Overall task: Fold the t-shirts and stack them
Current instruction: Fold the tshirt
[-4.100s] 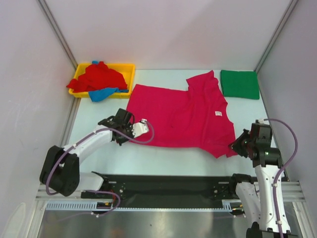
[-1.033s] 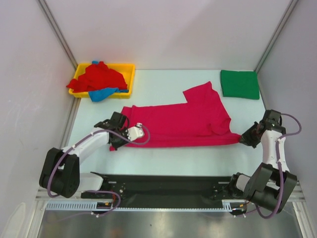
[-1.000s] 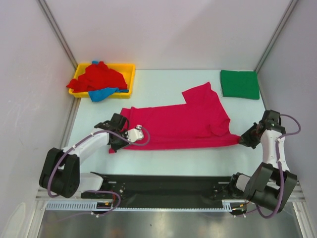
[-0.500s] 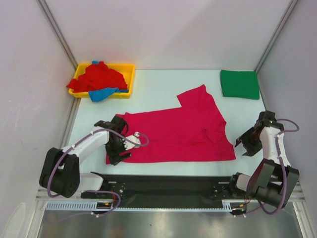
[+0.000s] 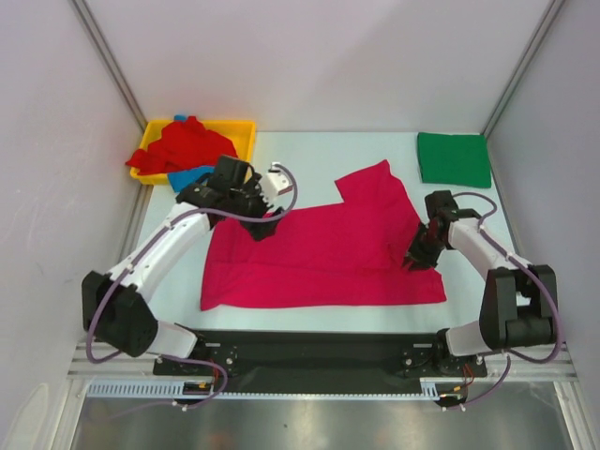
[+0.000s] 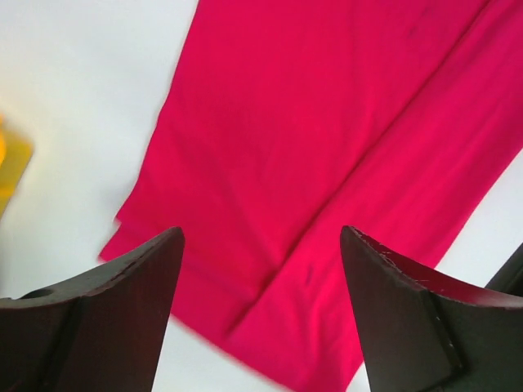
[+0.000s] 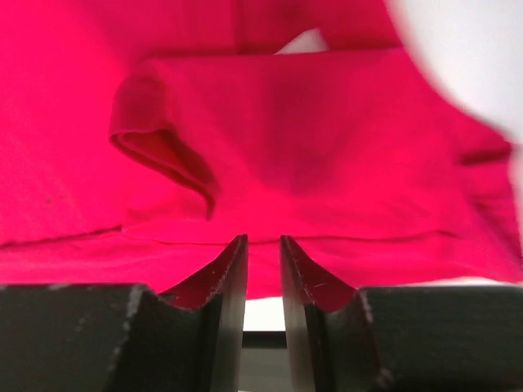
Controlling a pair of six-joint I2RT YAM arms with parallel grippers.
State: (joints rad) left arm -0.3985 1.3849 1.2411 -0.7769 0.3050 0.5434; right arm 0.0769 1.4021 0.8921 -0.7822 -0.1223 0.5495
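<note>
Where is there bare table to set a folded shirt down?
Bare table lies at the far edge between the yellow tray and the green shirt. The middle is crowded: magenta shirt, with left gripper and right gripper at its edges.

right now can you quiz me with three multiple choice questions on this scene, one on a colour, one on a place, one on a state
1. The spread t-shirt on the table is:
A blue
B magenta-pink
C yellow

2. The green t-shirt lies:
A folded at the table's far right corner
B at the near edge
C on top of the spread t-shirt

3. The left gripper is:
A shut on cloth
B open, holding nothing
C out of view

Answers:
1 B, the top view shows one magenta-pink cloth.
2 A, it sits apart from the spread t-shirt, by the right wall.
3 B, its wrist view shows the fingers wide apart above the cloth.
</note>
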